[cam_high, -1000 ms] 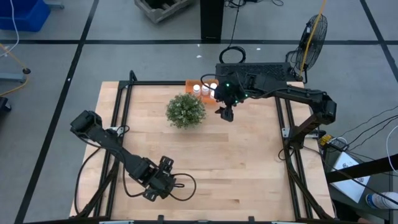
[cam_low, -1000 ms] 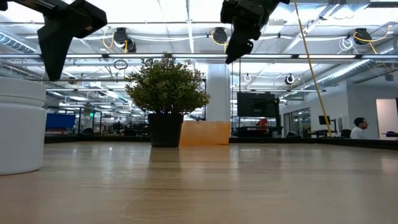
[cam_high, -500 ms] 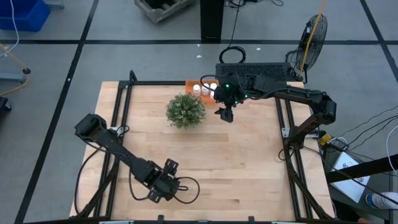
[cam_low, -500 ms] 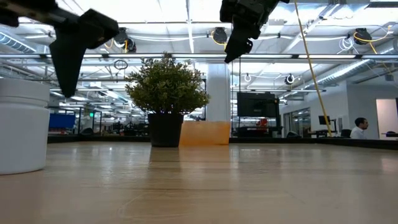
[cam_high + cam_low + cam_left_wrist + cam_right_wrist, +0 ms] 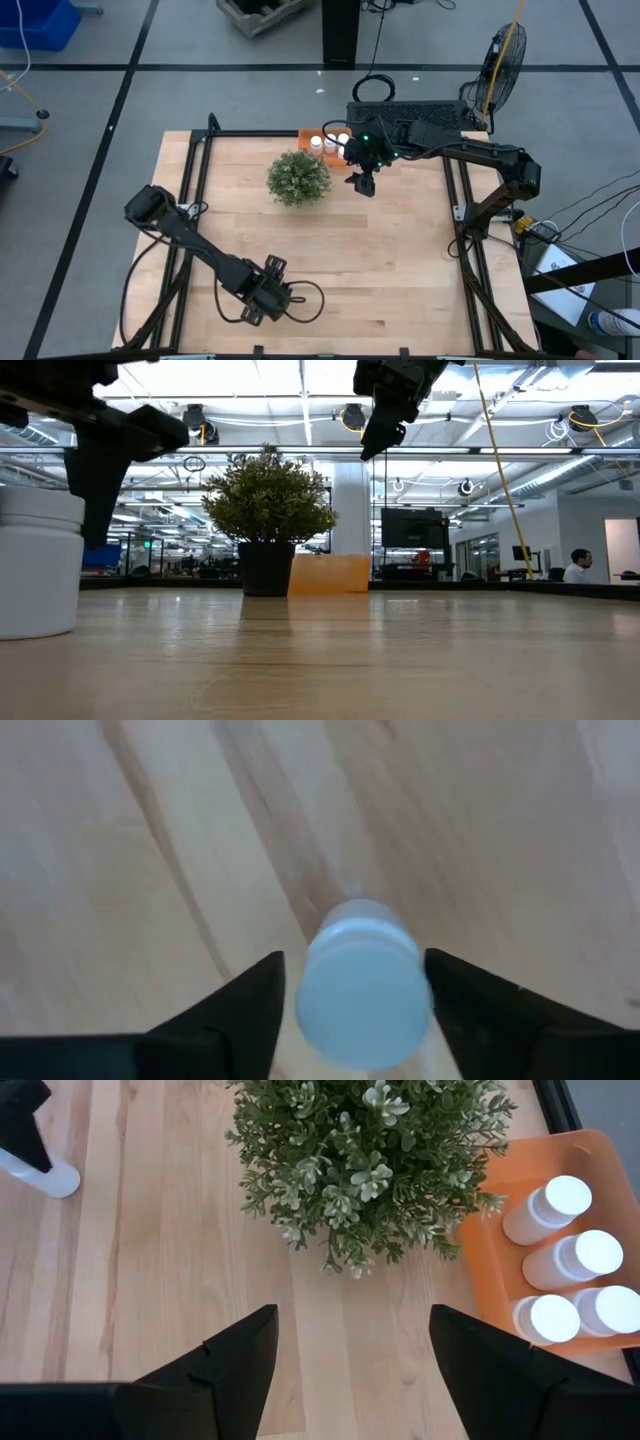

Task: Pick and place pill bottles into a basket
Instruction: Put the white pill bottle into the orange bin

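Note:
A white pill bottle (image 5: 362, 990) stands upright on the wood table near its near edge; it also shows in the low view (image 5: 35, 565) and far off in the right wrist view (image 5: 50, 1177). My left gripper (image 5: 355, 965) is open and low over it, one finger on each side of its cap; whether they touch it I cannot tell. My right gripper (image 5: 362, 184) is open and empty, high above the table beside the plant (image 5: 298, 177). The orange basket (image 5: 495, 1265) at the far edge holds several white bottles (image 5: 590, 1255) standing upright.
The bushy potted plant (image 5: 370, 1150) stands just in front of the basket (image 5: 330, 573), between it and the table's middle. Black frame rails (image 5: 190, 200) run along the table's left and right sides. Bare wood lies between the plant and the left gripper.
My left gripper has gone a little toward the table's right and near edges and come down, so its open fingers now stand around the bottle's cap. The bottle has shifted slightly toward the table's right.

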Available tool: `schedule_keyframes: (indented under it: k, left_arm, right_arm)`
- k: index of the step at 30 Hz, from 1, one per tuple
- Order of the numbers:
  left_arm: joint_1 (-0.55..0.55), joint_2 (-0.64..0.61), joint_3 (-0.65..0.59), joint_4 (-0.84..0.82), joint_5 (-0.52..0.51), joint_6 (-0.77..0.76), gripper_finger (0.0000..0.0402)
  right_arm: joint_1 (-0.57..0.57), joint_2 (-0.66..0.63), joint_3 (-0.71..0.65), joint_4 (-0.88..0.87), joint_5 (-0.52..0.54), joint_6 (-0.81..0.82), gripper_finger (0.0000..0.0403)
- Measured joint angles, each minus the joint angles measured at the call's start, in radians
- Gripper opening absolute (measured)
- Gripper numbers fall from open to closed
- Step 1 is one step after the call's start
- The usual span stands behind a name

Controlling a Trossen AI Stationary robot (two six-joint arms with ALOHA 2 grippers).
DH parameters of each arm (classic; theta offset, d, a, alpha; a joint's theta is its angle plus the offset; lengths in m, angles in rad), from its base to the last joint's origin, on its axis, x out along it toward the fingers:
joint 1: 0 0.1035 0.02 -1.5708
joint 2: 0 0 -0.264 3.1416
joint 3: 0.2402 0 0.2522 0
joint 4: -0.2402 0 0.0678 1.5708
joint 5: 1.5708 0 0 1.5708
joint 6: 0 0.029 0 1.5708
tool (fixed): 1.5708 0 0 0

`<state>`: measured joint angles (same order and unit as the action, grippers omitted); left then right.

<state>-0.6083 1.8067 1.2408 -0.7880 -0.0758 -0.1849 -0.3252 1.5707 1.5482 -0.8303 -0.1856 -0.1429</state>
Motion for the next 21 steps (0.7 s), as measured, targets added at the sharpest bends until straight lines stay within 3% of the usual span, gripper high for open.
schedule_keyframes:
  k: [6,10,15,21]
  left_arm:
    - [0.029,-0.008,0.007,0.004,0.051,-0.008,0.016]
    - [0.06,-0.005,0.072,-0.119,0.074,0.038,0.016]
    - [0.125,-0.039,0.233,-0.319,0.024,0.128,0.016]
    - [0.291,-0.108,0.444,-0.493,-0.023,0.241,0.016]
  right_arm:
    - [0.0,0.0,0.0,0.0,0.0,-0.005,0.0251]
    - [0.0,0.0,0.0,-0.003,0.001,-0.007,0.0251]
    - [-0.008,0.0,0.0,-0.062,0.02,-0.026,0.0251]
    - [-0.034,0.0,-0.046,-0.089,0.107,-0.07,0.0251]
